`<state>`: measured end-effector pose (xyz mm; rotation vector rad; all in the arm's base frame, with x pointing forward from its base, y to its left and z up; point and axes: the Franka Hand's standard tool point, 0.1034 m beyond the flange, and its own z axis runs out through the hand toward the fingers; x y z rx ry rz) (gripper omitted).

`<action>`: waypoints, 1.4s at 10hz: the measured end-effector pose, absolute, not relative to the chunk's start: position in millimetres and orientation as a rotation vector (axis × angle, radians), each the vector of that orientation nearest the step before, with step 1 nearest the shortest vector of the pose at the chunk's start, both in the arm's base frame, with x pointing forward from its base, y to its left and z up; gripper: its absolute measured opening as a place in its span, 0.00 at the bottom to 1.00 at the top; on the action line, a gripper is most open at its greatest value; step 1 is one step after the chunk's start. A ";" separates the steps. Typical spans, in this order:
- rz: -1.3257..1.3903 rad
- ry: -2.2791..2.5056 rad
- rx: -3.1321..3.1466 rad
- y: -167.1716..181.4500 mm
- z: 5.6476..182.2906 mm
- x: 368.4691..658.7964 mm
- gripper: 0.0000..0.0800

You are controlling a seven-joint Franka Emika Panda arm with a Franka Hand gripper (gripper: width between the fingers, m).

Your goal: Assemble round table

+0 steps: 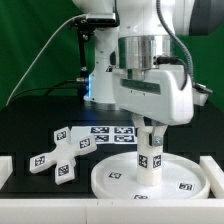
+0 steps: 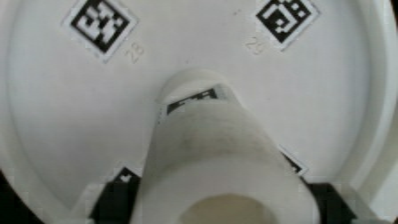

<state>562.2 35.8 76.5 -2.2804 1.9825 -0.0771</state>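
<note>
Post (image 1: 150,172) stands upright on the disc (image 1: 105,180), our gripper (image 1: 150,146) clamped round it. We find the foot (image 1: 62,152) only in the exterior view, near the disc on the exterior view's left.

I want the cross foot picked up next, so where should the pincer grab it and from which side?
Probably grip one arm of the cross foot, coming straight down from above. It stands tilted up on edge on the table, apart from the disc, and each arm has narrow parallel sides; the whole cross looks too wide.
</note>
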 end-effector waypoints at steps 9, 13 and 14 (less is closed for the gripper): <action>-0.061 1.260 -2.748 47.2 77.0 557.2 0.81; -0.128 0.671 -2.975 42.0 76.9 559.4 0.81; -0.166 0.414 -3.039 41.1 76.8 560.4 0.81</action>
